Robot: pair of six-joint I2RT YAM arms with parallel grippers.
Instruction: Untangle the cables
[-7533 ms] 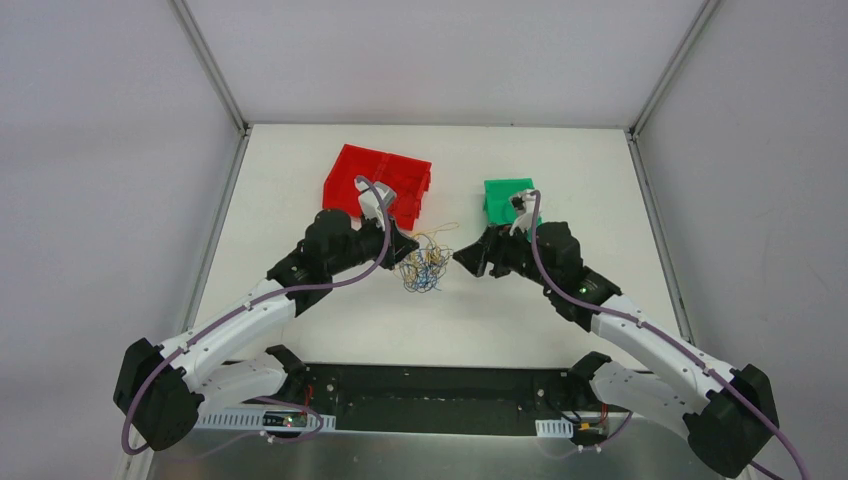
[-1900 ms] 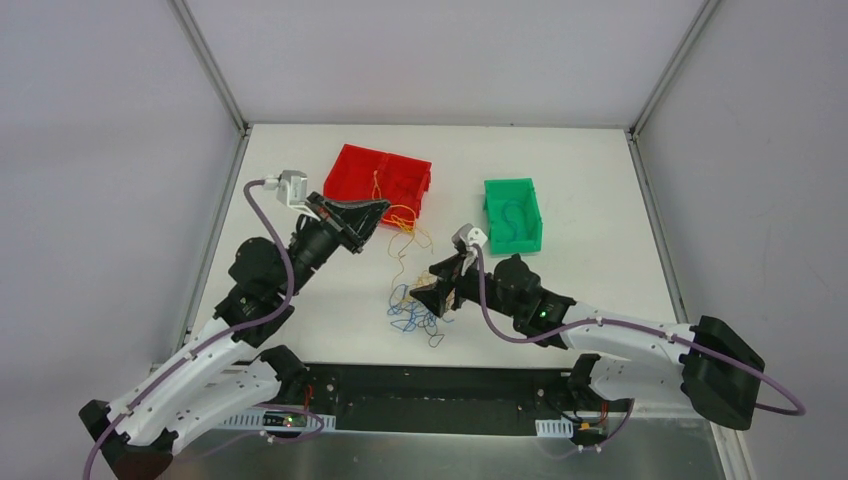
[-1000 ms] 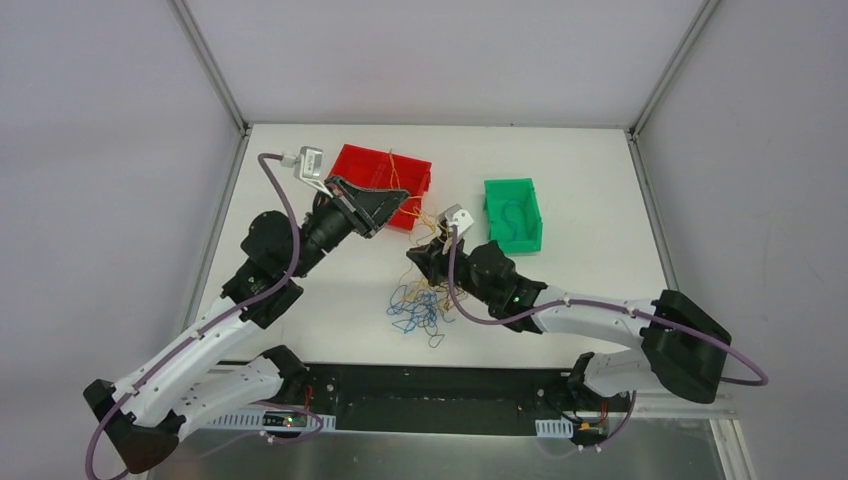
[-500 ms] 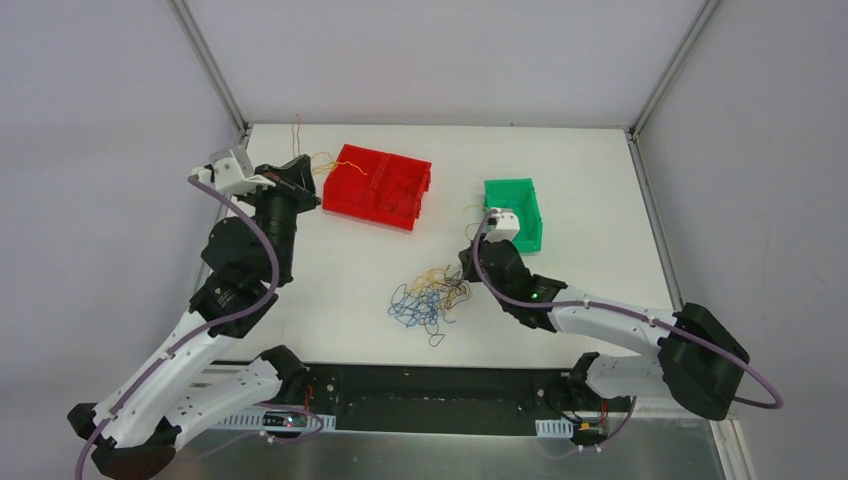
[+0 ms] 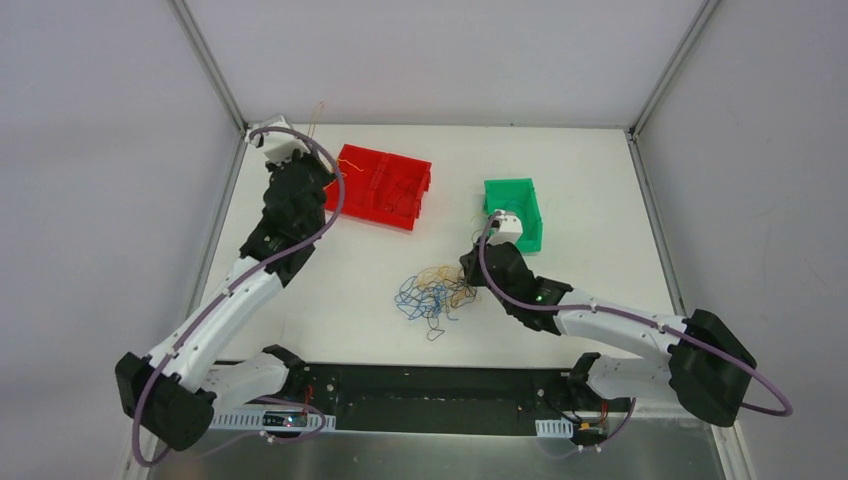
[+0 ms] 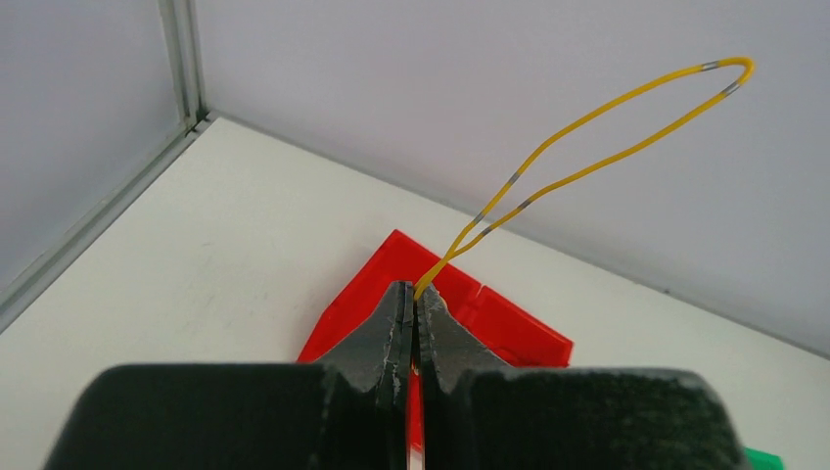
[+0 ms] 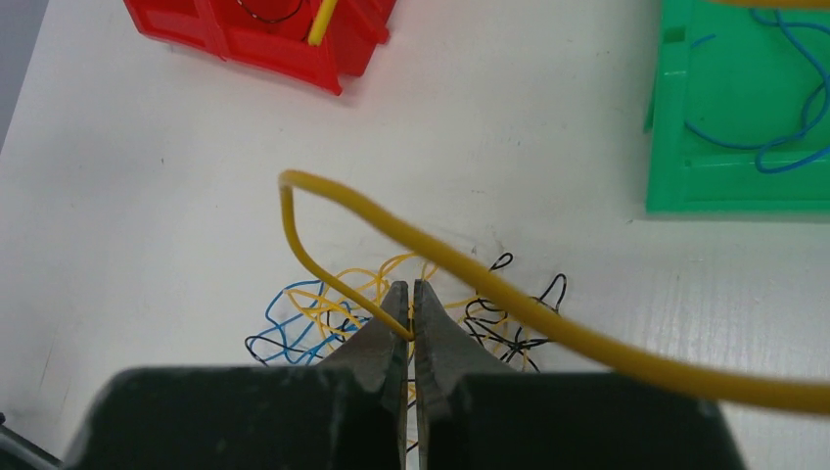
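My left claw (image 6: 413, 299) is raised at the far left corner of the table (image 5: 330, 290), its jaws pinched together on a yellow wire (image 6: 442, 262). The wire stands up from the tips in a long, narrow loop against the back wall, touching nothing else. Past the tips, lower down, sits the red bin (image 6: 470, 304).

My right claw (image 7: 412, 294) is low over the middle of the table, jaws clamped on a yellow strand (image 7: 548, 318). The strand rises from the tips, bends sharply over on the left, then sweeps back across the wrist view and out at its right edge. I cannot tell whether it is the same piece the left claw holds.

The tangle (image 5: 432, 292) of yellow, blue and dark cables lies on the table just beyond the right claw's tips. It is nearer to me than either bin. The green bin (image 7: 666, 117) sits at the far right with a blue wire (image 7: 744, 147) curled inside it. In the right wrist view, the red bin shows a yellow piece and a dark one.
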